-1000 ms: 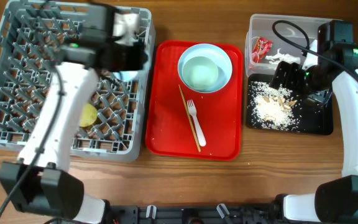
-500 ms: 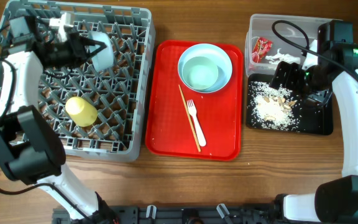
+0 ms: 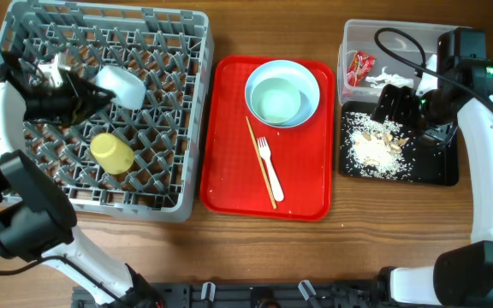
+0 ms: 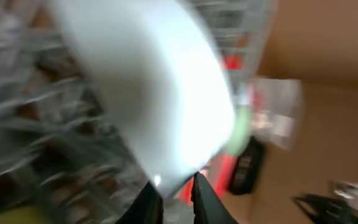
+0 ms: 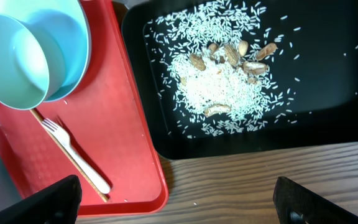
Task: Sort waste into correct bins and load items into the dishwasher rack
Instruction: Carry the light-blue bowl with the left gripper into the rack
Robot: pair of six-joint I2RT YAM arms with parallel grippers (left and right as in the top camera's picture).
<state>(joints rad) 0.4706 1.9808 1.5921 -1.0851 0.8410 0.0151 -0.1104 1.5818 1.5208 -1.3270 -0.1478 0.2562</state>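
Observation:
My left gripper [image 3: 82, 92] is shut on the rim of the pale blue cup [image 3: 118, 85] and holds it tilted over the left part of the grey dishwasher rack [image 3: 178, 51]. The left wrist view is blurred, with the cup [image 4: 148, 93] between the fingers [image 4: 174, 193]. The yellow cup [image 3: 112, 152] lies in the rack. The pale green bowl [image 3: 276, 101] sits inside the pale blue bowl [image 3: 308, 81] on the red tray [image 3: 229, 188], beside the white fork [image 3: 269, 168] and chopsticks [image 3: 258, 158]. My right gripper [image 3: 400, 107] is open and empty above the black tray [image 3: 439, 167], which holds rice crumbs [image 3: 373, 152].
The clear tub [image 3: 349, 34] at the back right holds the red wrapper [image 3: 359, 67] and white napkin [image 3: 385, 77]. In the right wrist view the blue bowl [image 5: 73, 37], fork [image 5: 79, 163], rice [image 5: 219, 81] and bare wood [image 5: 241, 186] show between the open fingers [image 5: 179, 205].
My left arm has swung to the left across the rack with the pale blue cup in its grip. The yellow cup is now uncovered. The right arm has not moved.

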